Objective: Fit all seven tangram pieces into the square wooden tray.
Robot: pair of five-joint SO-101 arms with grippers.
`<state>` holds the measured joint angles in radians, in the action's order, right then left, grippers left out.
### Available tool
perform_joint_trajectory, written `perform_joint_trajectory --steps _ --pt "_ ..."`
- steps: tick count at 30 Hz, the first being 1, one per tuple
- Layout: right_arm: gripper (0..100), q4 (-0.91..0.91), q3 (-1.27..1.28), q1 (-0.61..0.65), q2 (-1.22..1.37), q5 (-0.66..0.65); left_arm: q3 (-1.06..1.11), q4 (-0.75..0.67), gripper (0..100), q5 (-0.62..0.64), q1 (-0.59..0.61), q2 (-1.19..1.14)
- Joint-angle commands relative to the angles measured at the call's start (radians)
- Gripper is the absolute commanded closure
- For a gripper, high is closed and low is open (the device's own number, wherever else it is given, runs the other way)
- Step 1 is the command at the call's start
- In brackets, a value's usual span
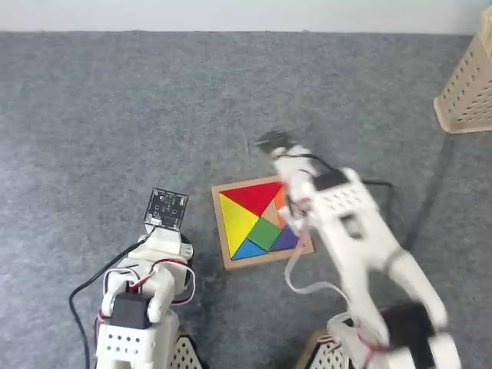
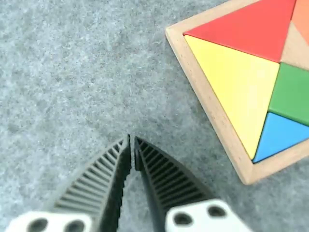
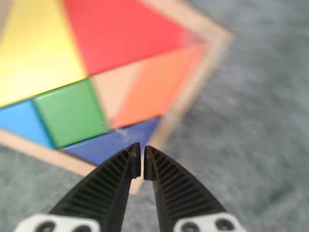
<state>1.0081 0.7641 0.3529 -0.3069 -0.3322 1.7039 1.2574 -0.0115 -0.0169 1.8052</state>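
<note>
The left jaws are pressed together, tips meeting with nothing between them, and they hang over bare grey surface near one corner of the square wooden tray, apart from its rim. The right jaws are likewise pressed together and hold nothing; their tips sit above the tray's rim beside the dark blue piece, and whether they touch the wood I cannot tell. The tray lies flat on the surface between the two arms, turned slightly askew. Inside it the red triangle and the yellow triangle share a long edge and fill the half nearest the left arm. The green square sits at the middle, with the blue triangle touching one side of it and the dark blue piece running along another. The orange parallelogram lies against the rim next to the red one. Between orange, red and green is a pale wood-coloured triangle; I cannot tell whether it is a piece or bare tray floor. In the high view the right arm reaches over the tray's right side, covering part of it. A beige perforated basket stands well apart at the far right edge of the surface.
</note>
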Motion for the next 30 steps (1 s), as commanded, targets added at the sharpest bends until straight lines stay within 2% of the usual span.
perform_joint_trajectory --steps 1,6,9,12,19,30 --pt "99.1 -0.082 0.203 -0.124 -0.277 0.014 -0.019 0.006 99 0.006 0.000 0.021" --pt "99.0 -0.105 0.462 -0.294 -0.550 0.014 -0.019 0.006 99 0.006 0.000 0.021" --pt "98.9 -0.163 0.611 -0.354 -0.691 0.018 -0.019 0.006 99 0.006 0.000 0.021" --pt "98.9 -0.242 0.735 -0.361 -0.819 0.012 -0.019 0.006 99 0.006 0.000 0.021" --pt "98.9 -0.242 0.865 -0.363 -1.078 0.012 -0.019 0.006 99 0.006 0.000 0.021" --pt "98.9 -0.054 0.924 -0.361 -1.403 0.012 -0.019 0.006 99 0.006 0.000 0.021"
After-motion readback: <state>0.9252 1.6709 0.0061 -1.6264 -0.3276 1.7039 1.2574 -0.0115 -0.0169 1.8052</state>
